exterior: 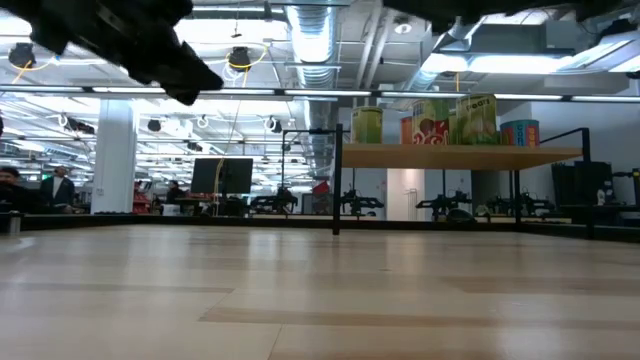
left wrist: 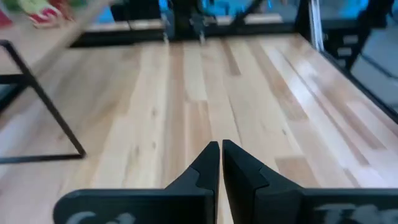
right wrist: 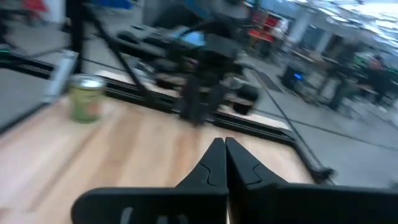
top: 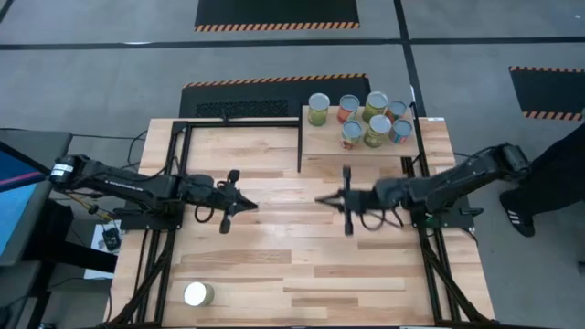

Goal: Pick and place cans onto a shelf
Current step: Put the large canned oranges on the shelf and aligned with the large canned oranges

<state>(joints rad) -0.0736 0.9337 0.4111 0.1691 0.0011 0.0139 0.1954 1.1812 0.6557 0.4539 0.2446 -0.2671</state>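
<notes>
Several cans with silver lids and green, yellow, red and blue labels stand upright on the raised light-wood shelf at the table's far right; they also show in the low view. One more can stands upright on the table near the near left corner and shows in the right wrist view. My left gripper is shut and empty over the table's middle left. My right gripper is shut and empty over the table's middle, facing it.
The shelf's black metal frame stands at the table's far side, with one leg in the left wrist view. A person's dark trouser leg and shoe show beyond the table's right edge. Bare planks lie between the grippers and the near edge.
</notes>
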